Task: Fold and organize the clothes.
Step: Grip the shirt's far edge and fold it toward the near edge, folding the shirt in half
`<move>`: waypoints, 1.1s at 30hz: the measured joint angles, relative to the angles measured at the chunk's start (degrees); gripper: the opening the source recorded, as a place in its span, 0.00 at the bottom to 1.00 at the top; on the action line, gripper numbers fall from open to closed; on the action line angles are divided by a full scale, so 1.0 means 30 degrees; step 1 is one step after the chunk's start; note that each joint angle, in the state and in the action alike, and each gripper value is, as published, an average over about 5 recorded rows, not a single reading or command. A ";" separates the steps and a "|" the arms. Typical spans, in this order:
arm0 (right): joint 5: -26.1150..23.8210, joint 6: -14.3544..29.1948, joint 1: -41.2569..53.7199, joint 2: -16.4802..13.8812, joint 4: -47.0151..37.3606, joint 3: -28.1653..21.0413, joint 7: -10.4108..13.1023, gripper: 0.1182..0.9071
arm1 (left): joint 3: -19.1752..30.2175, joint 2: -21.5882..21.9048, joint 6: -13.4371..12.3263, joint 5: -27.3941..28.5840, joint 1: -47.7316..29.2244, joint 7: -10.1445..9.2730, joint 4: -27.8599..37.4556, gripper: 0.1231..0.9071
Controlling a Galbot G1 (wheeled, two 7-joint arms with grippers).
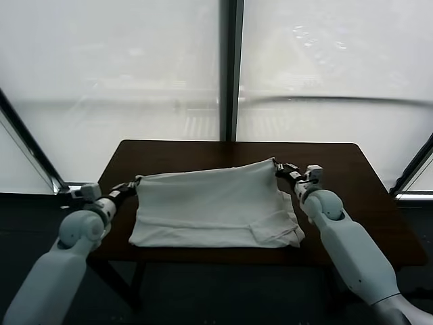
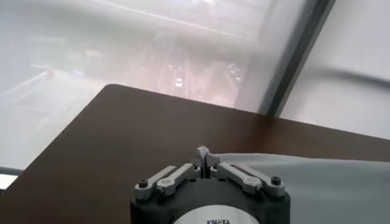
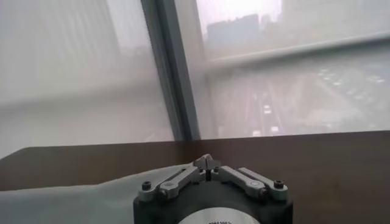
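The clothes are one pale grey-white T-shirt (image 1: pixel 213 206) lying folded on the dark brown table (image 1: pixel 345 169), plain side up. Its upper layer is lifted and stretched taut between my two grippers. My left gripper (image 1: pixel 135 183) is shut on the shirt's left corner, whose cloth (image 2: pixel 317 182) runs off from the closed fingertips (image 2: pixel 204 157). My right gripper (image 1: pixel 277 166) is shut on the right corner, slightly farther back and higher. The right wrist view shows the fabric (image 3: pixel 73 198) running away from the pinched fingertips (image 3: pixel 207 163). A sleeve (image 1: pixel 277 233) lies flat at the front right.
The table's front edge (image 1: pixel 216 254) runs just below the shirt. Bare tabletop lies behind the shirt up to the window wall, with a dark vertical frame post (image 1: pixel 230 68) in the middle. Floor drops away at both sides of the table.
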 joint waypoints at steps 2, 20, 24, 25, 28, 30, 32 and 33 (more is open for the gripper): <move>-0.0039 -0.0231 -0.0548 -0.0283 0.0703 0.0175 0.0141 0.03 | -0.0166 0.0038 -0.0004 0.0015 0.0278 0.0005 -0.0231 0.10; -0.0620 -0.1547 -0.4781 -0.2530 0.5168 0.1088 0.0815 0.03 | -0.1850 -0.0298 -0.0026 0.0662 0.3095 0.0080 -0.1990 0.10; -0.1063 -0.1829 -0.5459 -0.2816 0.5621 0.1030 0.0817 0.03 | -0.2160 -0.0422 -0.0025 0.0759 0.3733 0.0083 -0.2406 0.10; -0.1175 -0.1914 -0.5616 -0.2864 0.5686 0.1024 0.0822 0.03 | -0.2240 -0.0440 -0.0024 0.0779 0.3880 0.0081 -0.2510 0.10; -0.1471 -0.2214 -0.6036 -0.2983 0.5808 0.1007 0.0874 0.03 | -0.2463 -0.0482 -0.0023 0.0846 0.4299 0.0070 -0.2803 0.10; -0.1558 -0.2386 -0.6230 -0.3039 0.5842 0.1000 0.0950 0.03 | -0.2600 -0.0517 -0.0022 0.0910 0.4564 0.0065 -0.2965 0.10; -0.1581 -0.2521 -0.6346 -0.3073 0.5857 0.0998 0.1039 0.03 | -0.2721 -0.0564 -0.0022 0.0986 0.4834 0.0064 -0.3102 0.10; -0.1583 -0.2583 -0.6378 -0.3082 0.5862 0.0998 0.1082 0.03 | -0.2788 -0.0597 -0.0023 0.1034 0.4978 0.0063 -0.3169 0.10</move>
